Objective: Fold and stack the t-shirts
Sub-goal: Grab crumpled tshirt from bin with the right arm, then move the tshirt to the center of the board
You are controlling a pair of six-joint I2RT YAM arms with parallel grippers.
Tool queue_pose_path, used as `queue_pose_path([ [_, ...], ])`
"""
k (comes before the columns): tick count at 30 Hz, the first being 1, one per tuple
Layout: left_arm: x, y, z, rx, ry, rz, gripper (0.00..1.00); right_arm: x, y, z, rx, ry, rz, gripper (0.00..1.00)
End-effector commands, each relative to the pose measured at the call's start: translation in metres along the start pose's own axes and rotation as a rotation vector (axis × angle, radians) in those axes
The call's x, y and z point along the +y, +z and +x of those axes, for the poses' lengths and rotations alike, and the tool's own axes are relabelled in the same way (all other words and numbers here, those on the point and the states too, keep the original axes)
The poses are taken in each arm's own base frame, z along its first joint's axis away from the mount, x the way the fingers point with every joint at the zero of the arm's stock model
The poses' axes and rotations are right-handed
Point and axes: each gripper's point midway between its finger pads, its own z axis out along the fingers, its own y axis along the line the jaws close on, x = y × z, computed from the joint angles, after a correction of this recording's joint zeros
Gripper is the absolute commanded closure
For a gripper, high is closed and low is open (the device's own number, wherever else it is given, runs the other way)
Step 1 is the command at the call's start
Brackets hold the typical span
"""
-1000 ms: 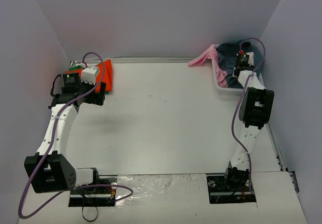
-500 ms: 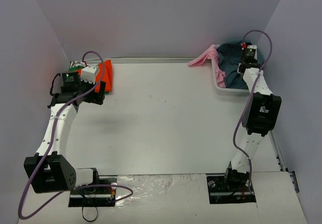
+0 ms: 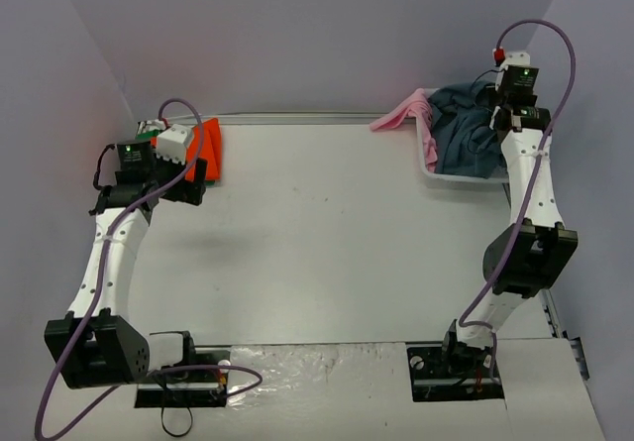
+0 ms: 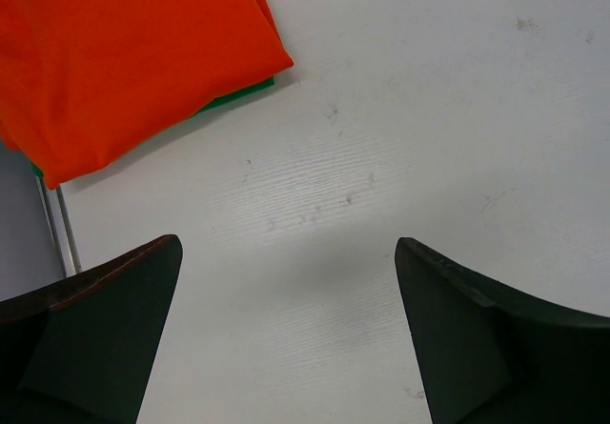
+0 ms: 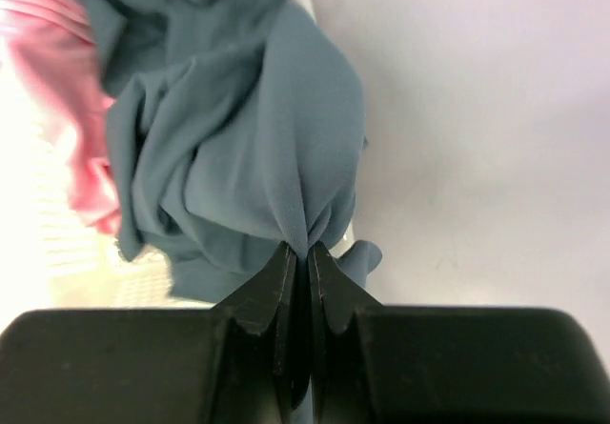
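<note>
My right gripper (image 5: 306, 249) (image 3: 500, 114) is shut on a pinch of the slate-blue t-shirt (image 5: 238, 129) (image 3: 464, 129), holding it up over the white basket (image 3: 443, 174) at the back right. The pink t-shirt (image 3: 406, 116) (image 5: 71, 157) hangs over the basket's left rim. At the back left, the folded orange-red t-shirt (image 4: 133, 62) (image 3: 206, 144) lies on top of the green one (image 4: 238, 95), of which only an edge shows. My left gripper (image 4: 286, 281) (image 3: 195, 178) is open above bare table, just in front of that stack, with nothing between its fingers.
Purple walls close in the left, back and right sides. The basket sits tight against the right wall. A metal rail (image 3: 297, 118) runs along the table's back edge. Purple cables loop off both arms.
My right arm has lifted and moved back toward the right wall, pulling the slate-blue t-shirt up out of the basket. The left arm has barely moved.
</note>
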Motion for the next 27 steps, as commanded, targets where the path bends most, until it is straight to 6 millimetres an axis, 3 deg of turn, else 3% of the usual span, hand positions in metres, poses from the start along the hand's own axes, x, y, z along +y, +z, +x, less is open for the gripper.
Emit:
queue_pose_path([
  [1, -0.002, -0.014, -0.016, -0.054, 0.011, 0.0, 0.06, 0.0, -0.061, -0.061, -0.167, 0.024, -0.08, 1.0],
  [8, -0.002, -0.018, -0.014, -0.066, 0.019, -0.008, 0.06, 0.046, -0.127, -0.109, -0.338, -0.023, -0.308, 1.0],
  [14, -0.001, -0.014, -0.011, -0.058, 0.02, -0.01, 0.05, 0.095, -0.211, -0.138, -0.488, -0.002, -0.71, 1.0],
  [20, 0.002, -0.008, -0.009, -0.032, 0.015, -0.011, 0.06, 0.159, -0.287, -0.124, -0.491, -0.027, -1.221, 1.0],
  [22, 0.003, -0.008, -0.01, -0.028, 0.013, -0.011, 0.06, 0.174, -0.301, -0.114, -0.472, -0.051, -1.324, 1.0],
  [24, 0.004, -0.007, -0.011, -0.025, 0.012, -0.013, 0.06, 0.194, -0.312, -0.101, -0.437, -0.076, -1.417, 1.0],
  [27, 0.007, -0.006, -0.009, -0.022, 0.005, -0.017, 0.06, 0.239, -0.325, -0.059, -0.316, -0.154, -1.565, 1.0],
])
